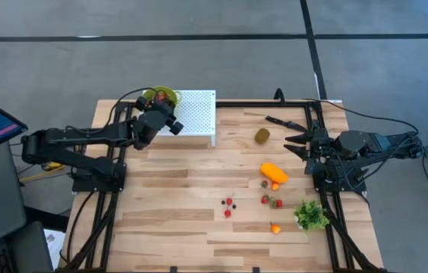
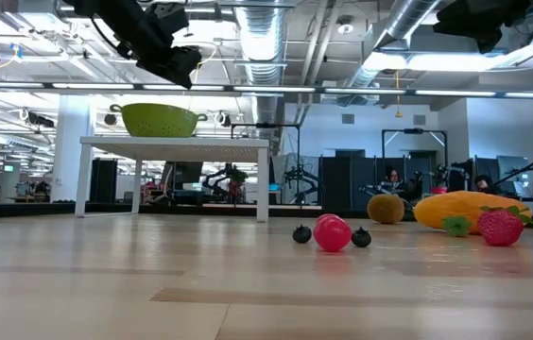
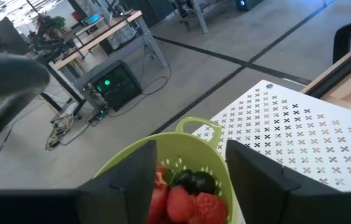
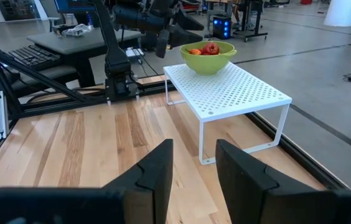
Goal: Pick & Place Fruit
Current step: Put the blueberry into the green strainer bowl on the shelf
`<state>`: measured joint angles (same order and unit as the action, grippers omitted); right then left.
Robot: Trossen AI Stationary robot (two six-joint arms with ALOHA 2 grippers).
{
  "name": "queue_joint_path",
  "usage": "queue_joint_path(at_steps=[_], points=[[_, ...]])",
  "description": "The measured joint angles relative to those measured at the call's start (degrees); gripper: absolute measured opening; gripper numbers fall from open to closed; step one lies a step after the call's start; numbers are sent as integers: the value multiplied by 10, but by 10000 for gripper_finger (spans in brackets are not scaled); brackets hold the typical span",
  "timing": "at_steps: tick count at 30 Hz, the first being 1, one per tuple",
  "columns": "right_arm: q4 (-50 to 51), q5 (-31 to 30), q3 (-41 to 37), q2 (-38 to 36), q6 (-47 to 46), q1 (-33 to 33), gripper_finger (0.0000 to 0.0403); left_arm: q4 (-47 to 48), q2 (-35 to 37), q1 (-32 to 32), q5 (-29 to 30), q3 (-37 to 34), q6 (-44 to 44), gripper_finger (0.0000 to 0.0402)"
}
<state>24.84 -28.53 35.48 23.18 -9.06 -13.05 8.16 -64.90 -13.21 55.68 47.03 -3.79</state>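
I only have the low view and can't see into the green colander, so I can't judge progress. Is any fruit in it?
Observer: Yes. The left wrist view shows red berries and a dark berry lying in the colander.
Operator: Is the left hand carrying anything?
Observer: No. The left hand hangs right above the colander, fingers apart with nothing between them.
Operator: And the right hand?
Observer: The right hand is at the right side of the table, just right of the kiwi, open and empty.
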Motion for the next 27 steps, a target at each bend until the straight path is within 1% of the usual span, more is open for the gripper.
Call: queue_joint_path(at_steps=[3, 5, 8, 11, 14, 17, 20, 24, 27], points=[[0, 0, 0, 0, 0, 0, 116, 0, 0, 4, -2, 0, 0, 199], [0, 0, 0, 0, 0, 0, 116, -2, 0, 13, -32, 0, 0, 201], [0, 0, 0, 0, 0, 0, 116, -10, 0, 38, -128, 0, 1, 199], [0, 0, 0, 0, 0, 0, 116, -12, 0, 71, -225, 0, 21, 190], [0, 0, 0, 0, 0, 0, 116, -20, 0, 111, -290, 0, 28, 180], [0, 0, 0, 0, 0, 0, 116, -22, -1, 153, -322, 0, 39, 170], [0, 0, 0, 0, 0, 0, 116, -28, -16, 191, -348, 1, 39, 165], [0, 0, 0, 0, 0, 0, 116, -62, -60, 236, -369, 1, 38, 164], [0, 0, 0, 0, 0, 0, 116, -91, -109, 265, -377, 1, 37, 165]])
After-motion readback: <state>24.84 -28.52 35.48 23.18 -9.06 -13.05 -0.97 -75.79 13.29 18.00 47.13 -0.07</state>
